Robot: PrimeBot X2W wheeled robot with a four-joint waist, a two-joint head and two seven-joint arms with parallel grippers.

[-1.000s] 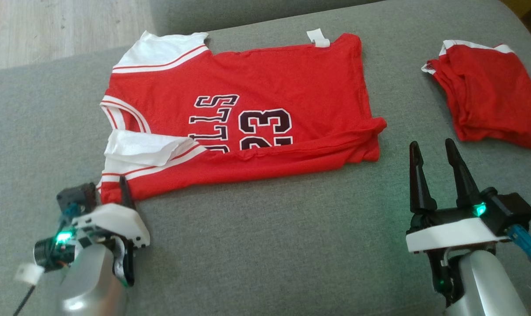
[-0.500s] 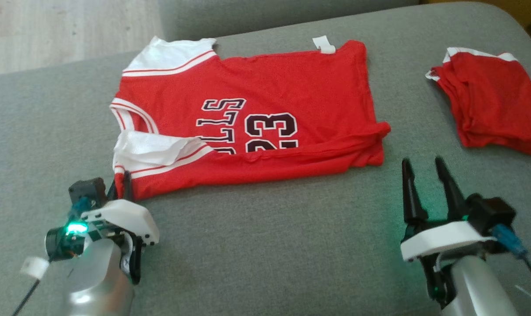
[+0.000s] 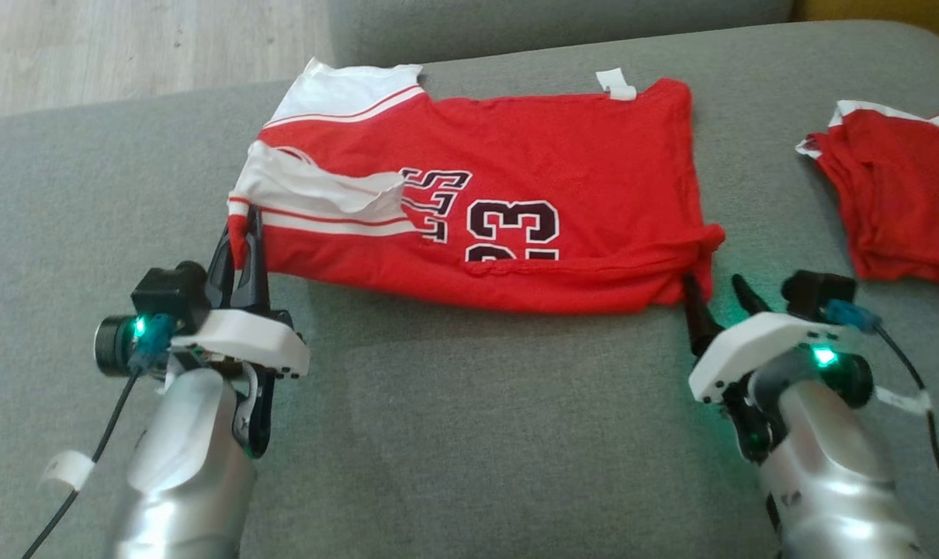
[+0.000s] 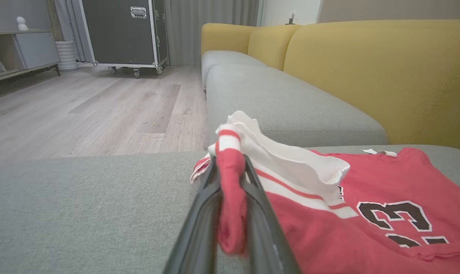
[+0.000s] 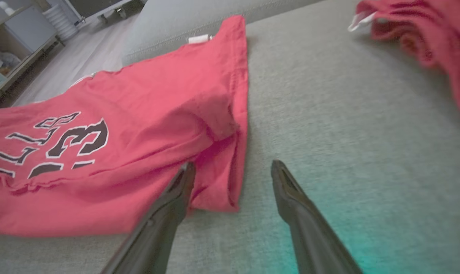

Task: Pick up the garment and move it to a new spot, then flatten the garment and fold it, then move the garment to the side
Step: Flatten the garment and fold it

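The jersey (image 3: 516, 194) lay spread across the middle of the grey cushion (image 3: 469, 427), neck end to the left and hem to the right. Its near long edge was folded over toward the far side, hiding the lower part of the "23" print (image 3: 512, 229). A white label (image 3: 615, 84) stuck out at its far edge.

The left gripper (image 3: 240, 225) was clenched on the jersey's near left corner. In the left wrist view a bunch of red cloth with a white band stood pinched between its 2 fingers (image 4: 201, 228), raised off the cushion. The white sleeve (image 3: 322, 186) beside it had flopped over the letters of the print.

The right gripper (image 3: 712, 281) was released, jaws spread, at the jersey's near right corner. In the right wrist view that corner lay unclamped just ahead of the gap, against 1 finger (image 5: 165, 217).

A second garment (image 3: 904, 202), also red, lay bunched at the far right of the cushion, apart from the jersey and just beyond the right gripper. A dark cable (image 3: 919, 404) looped off the right wrist. Wooden floor (image 3: 128, 46) showed past the cushion at far left. The left wrist view also took in a yellow backrest (image 4: 367, 68) and a black wheeled case (image 4: 123, 30).
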